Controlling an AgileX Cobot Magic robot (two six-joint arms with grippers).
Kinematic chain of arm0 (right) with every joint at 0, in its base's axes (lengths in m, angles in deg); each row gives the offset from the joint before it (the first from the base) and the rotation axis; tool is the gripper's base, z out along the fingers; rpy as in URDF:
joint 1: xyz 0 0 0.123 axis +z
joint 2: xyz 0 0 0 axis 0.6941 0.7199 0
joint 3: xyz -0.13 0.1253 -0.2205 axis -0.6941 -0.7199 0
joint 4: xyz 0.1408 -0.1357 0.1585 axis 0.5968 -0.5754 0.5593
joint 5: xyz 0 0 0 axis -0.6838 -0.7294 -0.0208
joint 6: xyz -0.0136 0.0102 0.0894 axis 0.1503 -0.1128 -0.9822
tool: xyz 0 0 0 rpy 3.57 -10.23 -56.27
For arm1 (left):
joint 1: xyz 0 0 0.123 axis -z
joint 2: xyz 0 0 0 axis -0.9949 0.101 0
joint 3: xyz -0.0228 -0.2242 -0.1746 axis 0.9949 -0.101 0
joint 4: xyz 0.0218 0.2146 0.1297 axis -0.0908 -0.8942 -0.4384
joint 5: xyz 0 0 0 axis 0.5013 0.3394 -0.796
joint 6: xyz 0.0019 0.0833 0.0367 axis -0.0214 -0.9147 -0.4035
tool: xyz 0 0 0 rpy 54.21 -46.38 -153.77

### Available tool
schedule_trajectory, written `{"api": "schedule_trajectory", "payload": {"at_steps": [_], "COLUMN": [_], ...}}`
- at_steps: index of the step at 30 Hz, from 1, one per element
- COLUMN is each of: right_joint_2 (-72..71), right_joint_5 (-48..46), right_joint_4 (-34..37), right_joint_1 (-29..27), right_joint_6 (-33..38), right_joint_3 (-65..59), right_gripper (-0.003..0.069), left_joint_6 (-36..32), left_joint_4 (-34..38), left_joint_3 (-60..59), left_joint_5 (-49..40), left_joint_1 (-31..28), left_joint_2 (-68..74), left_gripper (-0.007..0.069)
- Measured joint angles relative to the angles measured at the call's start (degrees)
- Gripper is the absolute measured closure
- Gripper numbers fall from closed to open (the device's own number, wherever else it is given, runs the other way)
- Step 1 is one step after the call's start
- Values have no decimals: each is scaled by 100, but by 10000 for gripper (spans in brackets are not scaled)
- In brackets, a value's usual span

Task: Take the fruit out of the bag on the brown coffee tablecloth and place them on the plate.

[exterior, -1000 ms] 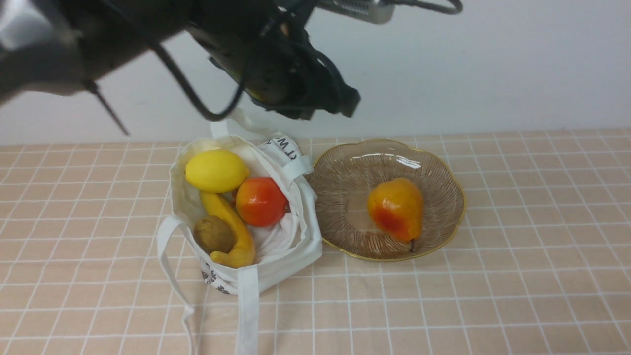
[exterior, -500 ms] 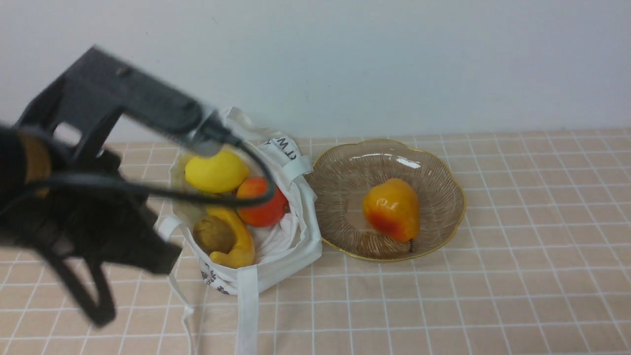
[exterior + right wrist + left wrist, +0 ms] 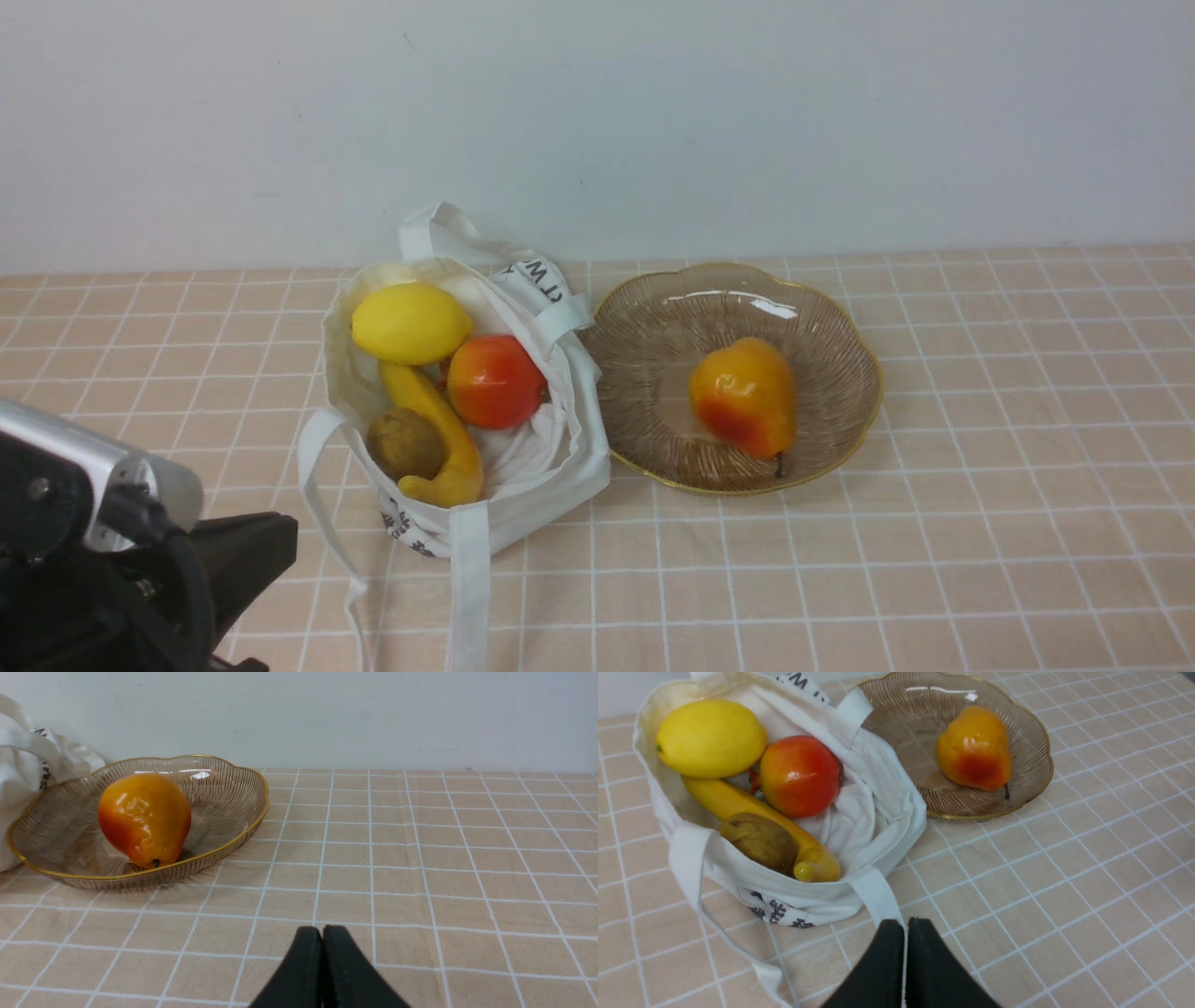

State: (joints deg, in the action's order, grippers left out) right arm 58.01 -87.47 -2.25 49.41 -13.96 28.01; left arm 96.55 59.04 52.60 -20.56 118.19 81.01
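Note:
The white bag (image 3: 551, 467) lies open on the checked tablecloth (image 3: 934, 560), holding a lemon (image 3: 409, 323), a red-orange round fruit (image 3: 495, 381), a banana (image 3: 439, 439) and a brown kiwi-like fruit (image 3: 403, 443). The pear (image 3: 744, 396) lies in the glass plate (image 3: 840, 336) to the bag's right. My left gripper (image 3: 906, 926) is shut and empty, just in front of the bag (image 3: 878, 812). My right gripper (image 3: 322, 933) is shut and empty over bare cloth, to the right of the plate (image 3: 233, 793) and pear (image 3: 145, 819).
A pale wall (image 3: 747, 121) runs along the back of the table. The bag's long strap handles (image 3: 467, 588) trail toward the front edge. The left arm's dark body (image 3: 103, 569) fills the front view's lower left corner.
The left arm has swung from above the bag down and back to the front left corner. The pear has settled slightly in the plate.

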Motion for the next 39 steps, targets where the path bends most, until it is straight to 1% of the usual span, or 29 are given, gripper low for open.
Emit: {"api": "schedule_trajectory", "payload": {"at_steps": [11,26,28,31,34,37,39], "right_joint_2": [0,0,0,0,0,0,0], "right_joint_5": [0,0,0,0,0,0,0], "right_joint_4": [0,0,0,0,0,0,0], "right_joint_1": [0,0,0,0,0,0,0], "right_joint_6": [0,0,0,0,0,0,0], "right_joint_3": [0,0,0,0,0,0,0], "right_gripper": [673,673,673,673,673,673,673], "left_joint_6": [16,10,-63,-453,-1033,-1555,-1777], "left_joint_4": [-10,-366,-372,-372,-220,60,191], "left_joint_3": [-35,-35,-35,-37,-106,-375,-617], "left_joint_5": [-18,-18,-18,-18,12,196,323], "left_joint_1": [-4,-4,-4,-46,-414,-1072,-1466], "left_joint_2": [0,-33,-151,-546,-1129,-1752,-2103], "left_gripper": [631,631,631,631,631,631,631]}}
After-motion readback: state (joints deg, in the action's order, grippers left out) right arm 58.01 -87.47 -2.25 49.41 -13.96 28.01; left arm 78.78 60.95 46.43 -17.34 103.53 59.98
